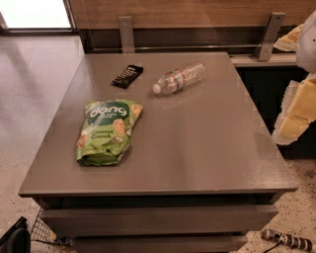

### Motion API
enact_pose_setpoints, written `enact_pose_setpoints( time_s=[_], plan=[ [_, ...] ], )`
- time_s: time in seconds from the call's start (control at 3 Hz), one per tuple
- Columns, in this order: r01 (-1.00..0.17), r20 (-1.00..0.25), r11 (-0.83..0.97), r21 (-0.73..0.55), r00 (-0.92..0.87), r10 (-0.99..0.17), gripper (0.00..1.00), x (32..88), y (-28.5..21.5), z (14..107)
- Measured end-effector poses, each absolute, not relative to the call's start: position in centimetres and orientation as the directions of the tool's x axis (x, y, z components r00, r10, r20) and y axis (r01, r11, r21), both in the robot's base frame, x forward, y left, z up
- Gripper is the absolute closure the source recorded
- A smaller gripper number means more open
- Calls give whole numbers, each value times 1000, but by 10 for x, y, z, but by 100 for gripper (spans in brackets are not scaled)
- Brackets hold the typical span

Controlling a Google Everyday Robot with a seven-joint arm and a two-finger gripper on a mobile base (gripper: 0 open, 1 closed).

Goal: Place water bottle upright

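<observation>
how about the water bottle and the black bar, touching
Apart: the camera view shows bare table between water bottle and black bar. The tool is at the right edge.

Water bottle (178, 78): clear ribbed plastic, white cap, white label band with red.
Snack bag (107, 131): bright green, white lettering, tan and orange snack pictures.
Wrapper (127, 75): black with pale stripes of print.
Table (197, 143): plain matte grey top, grey drawer fronts.
Gripper (296, 111): at the right edge of the view, beside the table; pale yellow with white edging.
Floor (29, 74): light beige, speckled in the near corners.
Wall panel (197, 12): warm brown wood grain.
Brackets (126, 33): dull grey metal.
</observation>
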State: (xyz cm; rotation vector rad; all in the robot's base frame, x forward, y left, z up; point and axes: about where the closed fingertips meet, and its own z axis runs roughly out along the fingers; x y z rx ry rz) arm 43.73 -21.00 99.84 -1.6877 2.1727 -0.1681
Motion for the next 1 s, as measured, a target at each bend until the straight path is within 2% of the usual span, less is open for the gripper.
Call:
enact_pose_setpoints(
  time_s=[0.33,0.67,1.0],
  plan=[
    [-907,-224,270,-323,-204,-953,0,437,-210,998],
    [-901,-183,213,-378,-153,-971,0,449,-214,1011],
    [-884,-72,45,-465,-13,-997,0,485,-220,1040]
  ],
)
